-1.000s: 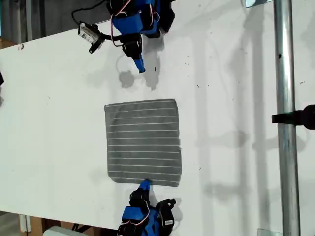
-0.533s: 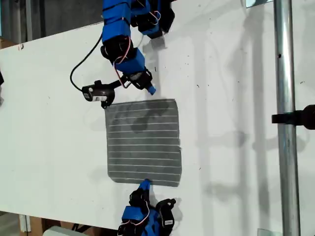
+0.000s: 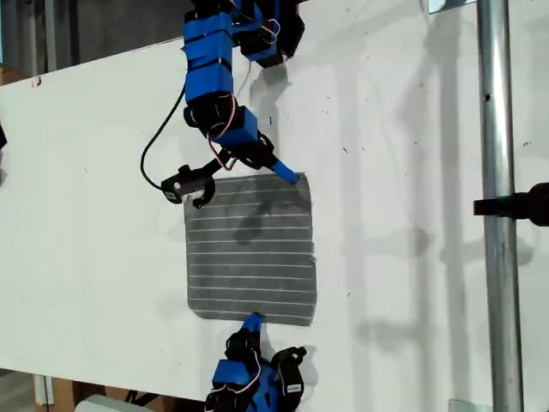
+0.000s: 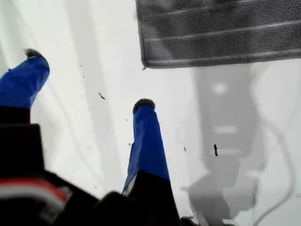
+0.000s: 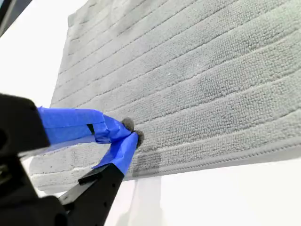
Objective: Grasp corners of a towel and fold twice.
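**Two SO-100 arms at a striped towel on a white table.** The grey towel (image 3: 249,249) with thin white stripes is lying flat and unfolded on the white table (image 3: 412,257), between the two blue arms.

My first gripper (image 4: 88,79) is hanging above the bare tabletop with its jaws standing wide apart and nothing between them. In the first wrist view, one rounded corner (image 4: 143,63) of the towel is sitting just ahead of the blue fingertips (image 4: 143,104), apart from them, with the cloth running on beyond and to one side. In the exterior view this arm is reaching down from that view's top edge. Its blue jaw is showing over the towel's nearest hem, close to the corner at the exterior view's upper right. Its black wrist camera (image 3: 189,184), trailing a cable, is sitting beside the gripper.

My second gripper (image 5: 130,132) is resting at the opposite hem, with its jaws brought together so that the two tips are meeting. The second wrist view shows these tips just inside the towel's stitched border, with the striped cloth spreading away ahead of them. Whether any fabric is pinched between them cannot be told.

A metal post (image 3: 493,129) is standing well apart from both grippers, toward the exterior view's right.
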Robot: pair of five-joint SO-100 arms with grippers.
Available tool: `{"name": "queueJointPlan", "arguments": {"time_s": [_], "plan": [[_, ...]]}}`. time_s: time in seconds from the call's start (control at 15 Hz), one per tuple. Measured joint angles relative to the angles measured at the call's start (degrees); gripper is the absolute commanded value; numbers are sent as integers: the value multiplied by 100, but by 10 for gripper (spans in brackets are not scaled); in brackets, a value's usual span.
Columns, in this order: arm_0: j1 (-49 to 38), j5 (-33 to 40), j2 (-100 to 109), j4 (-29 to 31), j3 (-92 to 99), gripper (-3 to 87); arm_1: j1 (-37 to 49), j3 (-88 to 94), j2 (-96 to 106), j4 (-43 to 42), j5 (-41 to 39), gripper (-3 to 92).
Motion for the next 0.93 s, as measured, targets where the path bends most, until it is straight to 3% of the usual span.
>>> {"name": "queueJointPlan", "arguments": {"time_s": [0.47, 0.53, 0.67, 0.73, 0.93], "plan": [[0, 0, 0, 0, 0, -29, 158, 439, -2057, -1301, -141, 374], [0, 0, 0, 0, 0, -29, 167, 439, -2136, -1371, -141, 337], [0, 0, 0, 0, 0, -29, 176, 439, -2197, -1494, -141, 117], [0, -18, 0, 0, 0, -29, 211, 439, -2206, -1547, -141, 84], [0, -35, 0, 0, 0, -29, 290, 439, -2206, -1600, -141, 226]]}}
